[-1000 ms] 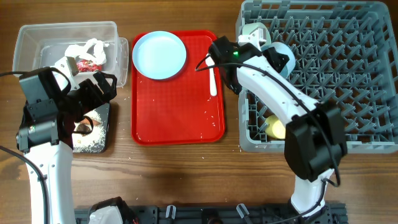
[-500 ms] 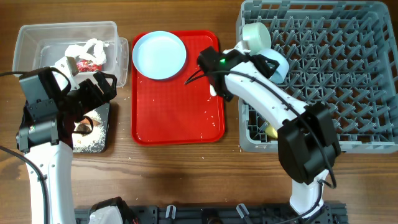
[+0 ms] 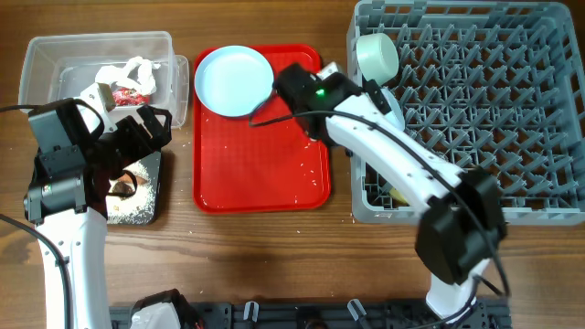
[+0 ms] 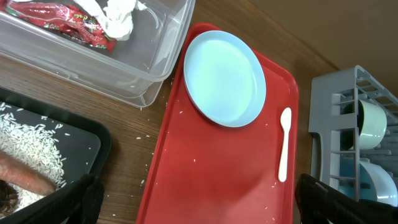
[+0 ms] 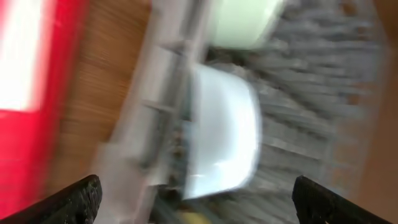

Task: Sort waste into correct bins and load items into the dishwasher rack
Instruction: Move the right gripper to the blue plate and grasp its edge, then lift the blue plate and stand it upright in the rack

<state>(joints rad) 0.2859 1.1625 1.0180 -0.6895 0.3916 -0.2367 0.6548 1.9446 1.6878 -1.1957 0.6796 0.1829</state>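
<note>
- Motion blur smears my right wrist view. I make out only a pale mint bowl (image 5: 245, 22) and a whiter bowl (image 5: 227, 137) standing on edge in the big grey lattice-walled plastic dishwasher rack (image 5: 323, 81). The flat red tray (image 5: 25, 56) is a streak at the left.
- The right end effector (image 5: 194, 202) shows as two dark fingertips at the bottom corners, spread wide with nothing between them.
- From overhead the right arm (image 3: 402, 155) covers part of the whiter bowl and most of the small yellow cup (image 3: 393, 195) by the rack's left wall. It also covers the spot where the white plastic spoon (image 4: 284, 143) lies.
- The left wrist view shows that spoon flat on the red tray, just right of the pale blue round plate (image 4: 225, 78) and apart from it.
- The right arm stretches from the bench's (image 3: 274, 247) near edge across the rack's left wall. Its wrist, with a green light, is over the tray's far right corner, beside the plate.
- The left arm (image 3: 64, 210) rises along the left side. The left end effector (image 4: 196, 199) hangs with fingers parted and empty, near the far end of the shallow black rectangular tray (image 4: 102, 140).
- That tray holds white rice-like crumbs (image 4: 37, 146) and a brown sausage-like stick (image 4: 25, 179), which is cut off by the frame.
- The clear plastic rectangular tub (image 4: 155, 56) holds the crumpled white tissue (image 4: 118, 18) and the red shiny snack wrapper (image 4: 62, 18). The wrapper's print is too small to read.
</note>
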